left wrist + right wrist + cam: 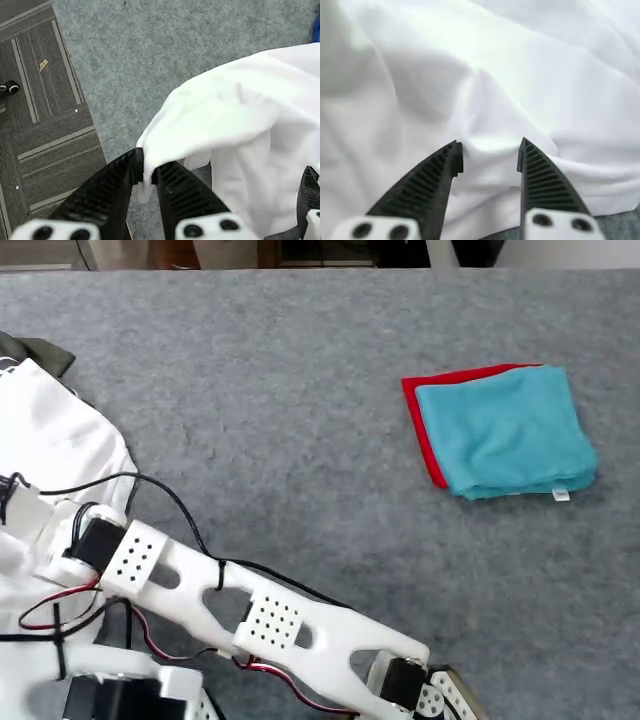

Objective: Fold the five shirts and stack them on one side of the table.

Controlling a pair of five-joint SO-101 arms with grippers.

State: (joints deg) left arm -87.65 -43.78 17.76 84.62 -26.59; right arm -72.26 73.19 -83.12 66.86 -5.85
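- Black ribbed jaws of the left gripper were clamped together on a fold at the edge of the white shirt, the cloth pinched between them and a little flap hanging out below the tips.
- Just past that pinch, the shirt was held up off the grey table, hanging down to the rest of the cloth, close to its edge, with the striped carpet floor showing beside it.
- Over on the other wrist, the right gripper had its jaws apart, tips pointing down at the rumpled shirt, a raised crease lying in the gap between them; whether the tips touched the cloth, I couldn't tell.
- From above, the white shirt lay crumpled at the table's left side, with a bit of dark olive cloth poking out from behind it.
- One white perforated arm stretched across the near edge towards that shirt, black and red cables looping round it; which arm it was, I couldn't say.
- Well apart from all this, on the right side of the table, a teal shirt sat folded on top of a folded red shirt, the red showing along the left and top edges.
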